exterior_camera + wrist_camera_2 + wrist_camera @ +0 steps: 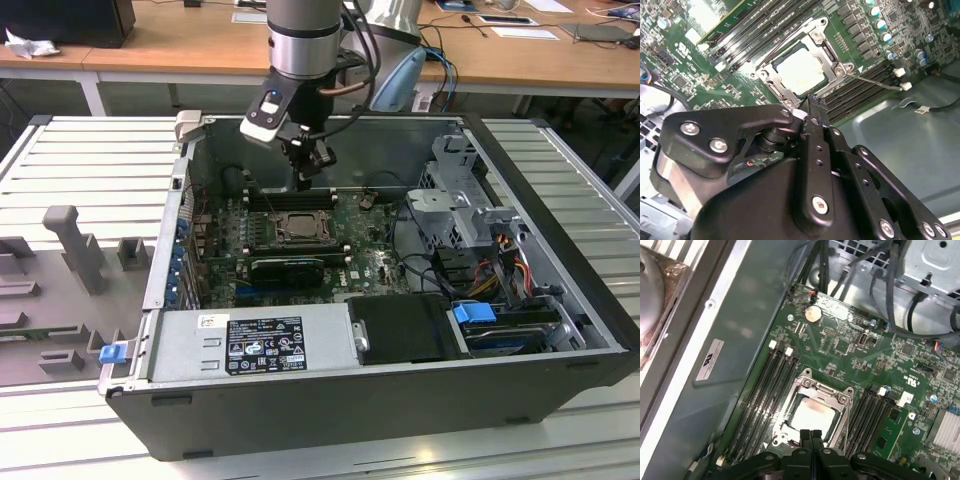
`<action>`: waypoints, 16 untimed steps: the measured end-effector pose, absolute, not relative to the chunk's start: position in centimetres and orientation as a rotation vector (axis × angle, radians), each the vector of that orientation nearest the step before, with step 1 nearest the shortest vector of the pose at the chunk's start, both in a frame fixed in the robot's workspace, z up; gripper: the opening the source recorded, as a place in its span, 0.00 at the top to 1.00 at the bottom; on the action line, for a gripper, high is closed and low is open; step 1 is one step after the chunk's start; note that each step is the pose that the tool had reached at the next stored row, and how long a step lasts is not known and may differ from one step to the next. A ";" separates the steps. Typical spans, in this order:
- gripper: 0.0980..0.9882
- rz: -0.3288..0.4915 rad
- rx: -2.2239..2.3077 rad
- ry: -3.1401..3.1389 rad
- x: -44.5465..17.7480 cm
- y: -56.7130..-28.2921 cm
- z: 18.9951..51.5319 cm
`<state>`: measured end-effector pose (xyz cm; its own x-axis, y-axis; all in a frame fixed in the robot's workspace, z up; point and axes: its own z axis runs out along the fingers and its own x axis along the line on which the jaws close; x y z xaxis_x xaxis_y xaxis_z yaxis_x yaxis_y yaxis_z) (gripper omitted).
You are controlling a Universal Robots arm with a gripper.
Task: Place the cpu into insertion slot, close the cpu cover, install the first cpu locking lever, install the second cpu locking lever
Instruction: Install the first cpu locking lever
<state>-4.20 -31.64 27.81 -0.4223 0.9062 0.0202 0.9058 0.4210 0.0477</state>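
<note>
Gripper [811, 432], shut and empty, hangs over one edge of the cpu cover [841, 399] framing the cpu [812, 415].

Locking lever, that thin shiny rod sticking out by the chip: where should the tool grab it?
Probably the locking lever near its free end, out over the memory slots, coming from above: the rod is thin, and its other end is crowded by the cpu cover.
</note>
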 end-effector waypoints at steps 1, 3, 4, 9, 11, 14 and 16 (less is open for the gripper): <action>0.99 0.080 1.665 2.653 -4.2 -31.6 27.8; 0.99 0.080 1.602 2.693 -4.2 -31.6 27.8; 0.99 0.080 1.586 2.703 -4.2 -31.6 27.8; 0.99 0.081 1.386 2.815 -4.2 -31.6 27.8; 0.99 0.081 1.366 2.825 -4.2 -31.6 27.8; 0.99 0.081 1.328 2.844 -4.2 -31.6 27.8; 0.99 0.081 1.310 2.853 -4.2 -31.6 27.8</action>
